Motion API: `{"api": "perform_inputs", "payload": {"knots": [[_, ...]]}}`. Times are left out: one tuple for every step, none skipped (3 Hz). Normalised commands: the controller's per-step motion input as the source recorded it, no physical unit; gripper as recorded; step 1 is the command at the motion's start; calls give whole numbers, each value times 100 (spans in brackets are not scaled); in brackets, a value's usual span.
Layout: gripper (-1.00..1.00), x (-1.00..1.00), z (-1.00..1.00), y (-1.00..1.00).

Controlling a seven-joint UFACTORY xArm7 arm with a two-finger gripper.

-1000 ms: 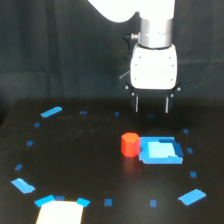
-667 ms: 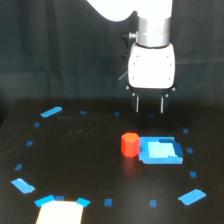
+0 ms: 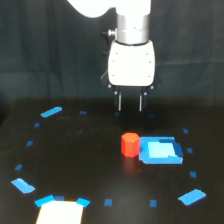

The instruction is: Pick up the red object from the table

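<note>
The red object (image 3: 130, 144) is a small red-orange stubby cylinder standing on the black table (image 3: 75, 150), touching or very close to the left side of a flat light-blue square block (image 3: 161, 150). My gripper (image 3: 130, 102) hangs from the white arm above and slightly behind the cylinder, well clear of it. Its two thin dark fingers (image 3: 119, 101) point straight down with a gap between them. Nothing is held between them.
Blue tape strips lie around the table, at the far left (image 3: 51, 111), front left (image 3: 22, 185) and front right (image 3: 192, 196). Small blue marks ring the middle. A pale yellow-white patch (image 3: 59, 211) sits at the front edge.
The arm has shifted toward the exterior view's left, so the gripper now stands roughly in line with the red cylinder but still behind it. The cylinder and the blue block have not moved.
</note>
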Motion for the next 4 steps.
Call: {"api": "perform_inputs", "payload": {"knots": [[80,-100,-25,-78],[40,-100,-41,-58],[94,29,-92,22],[20,100,-92,21]]}}
